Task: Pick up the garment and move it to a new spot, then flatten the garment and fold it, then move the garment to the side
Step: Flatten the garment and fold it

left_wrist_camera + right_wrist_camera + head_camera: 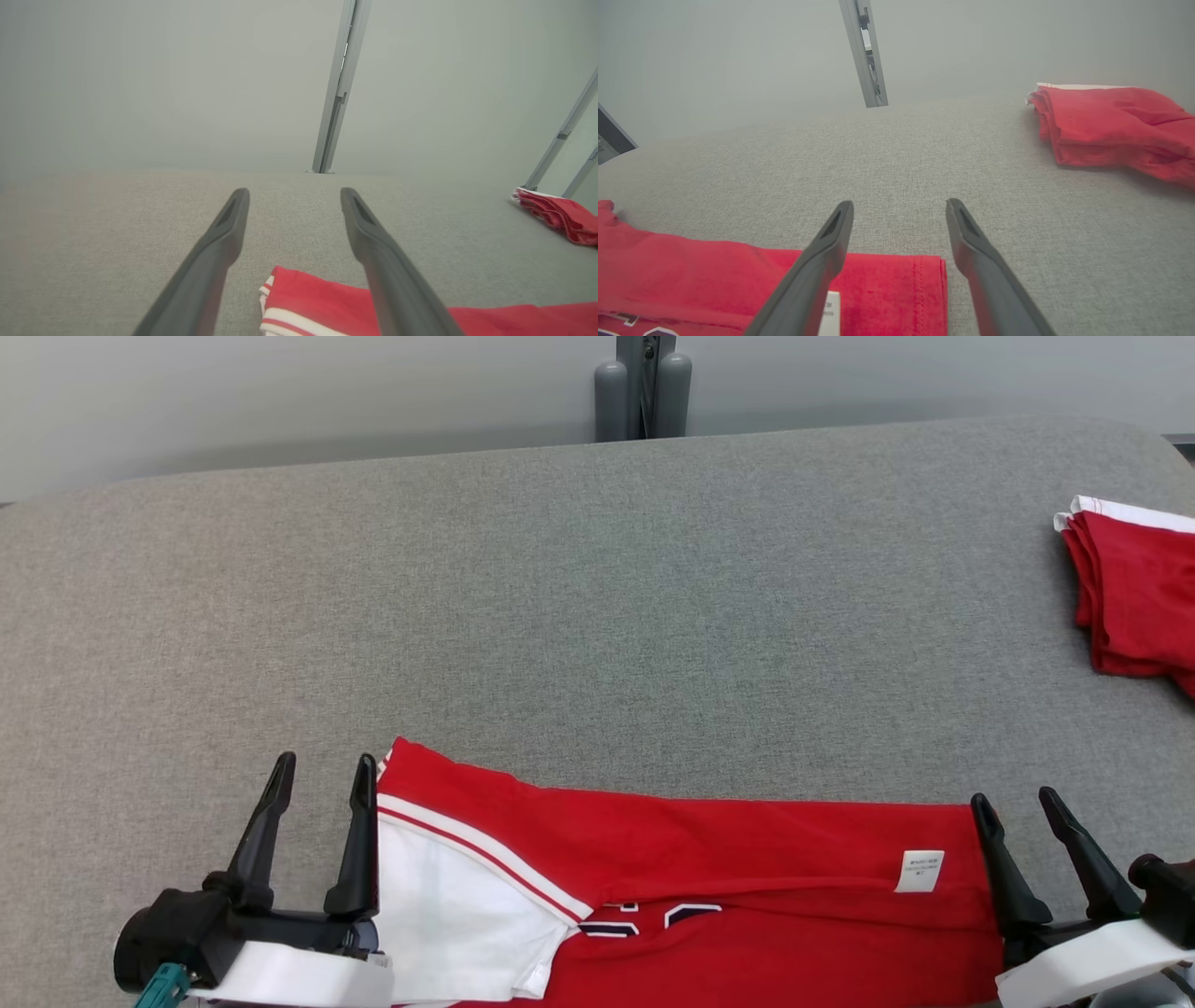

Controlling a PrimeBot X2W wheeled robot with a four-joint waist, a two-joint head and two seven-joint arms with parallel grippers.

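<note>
Beside the garment [747,859], left pincer [325,763] and right pincer [1013,797] point forward, spread.

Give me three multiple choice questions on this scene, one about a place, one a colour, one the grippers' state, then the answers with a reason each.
1. Where on the grey surface does the folded red pile lie?
A. far right
B. between the grippers
C. far left

2. What colour is the sleeve of the red garment beside the left gripper?
A. blue
B. white
C. black

3. How do the left gripper and the right gripper stand?
A. both shut on cloth
B. one open, one shut
C. both open, holding nothing

Answers:
1 A, it sits at the right edge of the head view.
2 B, the panel under the striped trim is white.
3 C, each pair of fingers is spread, with nothing gripped between the tips.
</note>
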